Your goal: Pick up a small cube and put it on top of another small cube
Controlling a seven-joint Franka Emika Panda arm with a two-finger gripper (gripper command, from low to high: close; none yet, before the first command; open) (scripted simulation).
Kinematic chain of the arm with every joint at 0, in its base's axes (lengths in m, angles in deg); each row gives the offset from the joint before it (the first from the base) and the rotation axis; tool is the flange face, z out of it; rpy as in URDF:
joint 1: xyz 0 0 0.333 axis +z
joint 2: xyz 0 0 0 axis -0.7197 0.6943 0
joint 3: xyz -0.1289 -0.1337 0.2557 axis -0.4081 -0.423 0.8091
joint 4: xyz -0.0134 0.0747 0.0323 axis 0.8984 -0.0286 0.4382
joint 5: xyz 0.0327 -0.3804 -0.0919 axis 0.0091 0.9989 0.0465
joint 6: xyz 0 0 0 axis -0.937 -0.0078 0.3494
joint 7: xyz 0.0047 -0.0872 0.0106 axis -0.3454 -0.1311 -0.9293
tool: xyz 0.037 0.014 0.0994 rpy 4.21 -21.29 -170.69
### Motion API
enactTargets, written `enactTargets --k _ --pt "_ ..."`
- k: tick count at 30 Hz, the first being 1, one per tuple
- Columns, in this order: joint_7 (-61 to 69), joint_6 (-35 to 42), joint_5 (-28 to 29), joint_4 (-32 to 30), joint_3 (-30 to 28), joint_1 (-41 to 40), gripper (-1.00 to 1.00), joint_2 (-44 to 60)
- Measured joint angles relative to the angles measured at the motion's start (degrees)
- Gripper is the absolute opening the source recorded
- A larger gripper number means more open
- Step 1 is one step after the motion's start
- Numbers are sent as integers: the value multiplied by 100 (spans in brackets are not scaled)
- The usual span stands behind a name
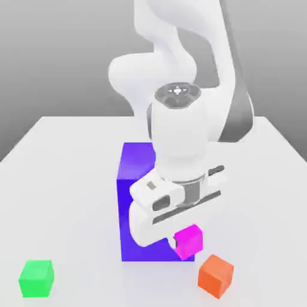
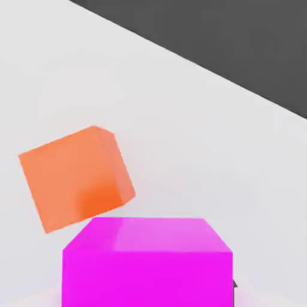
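The small cube (image 1: 193, 240) is glossy magenta-pink and sits low in front of the arm, against the right front corner of a tall purple-blue block (image 1: 135, 180). My gripper (image 1: 184, 240) points down and is shut on this cube; one white finger (image 1: 177, 241) shows on the cube's left side and the other is hidden behind it. In the hand view the magenta cube (image 2: 147, 264) is very close. An orange cube (image 2: 75, 177) lies just beyond it on the table. Whether the magenta cube rests on the table or hangs slightly above it is unclear.
The orange cube (image 1: 214, 274) lies just right of and in front of the held cube. A green cube (image 1: 37, 278) sits at the near left corner of the white table (image 1: 72, 180). The tall block stands directly beside my hand.
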Motion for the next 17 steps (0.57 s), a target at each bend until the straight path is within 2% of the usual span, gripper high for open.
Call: enactTargets --k 9,13,14,17 --pt "-246 351 183 771 -1240 -1119 -100 454" --pt "171 -65 -452 1019 -1014 -1617 -100 1189" --pt "287 -205 -616 1043 -891 -1724 100 1368" --pt "287 -205 -616 1043 -891 -1724 100 1368"
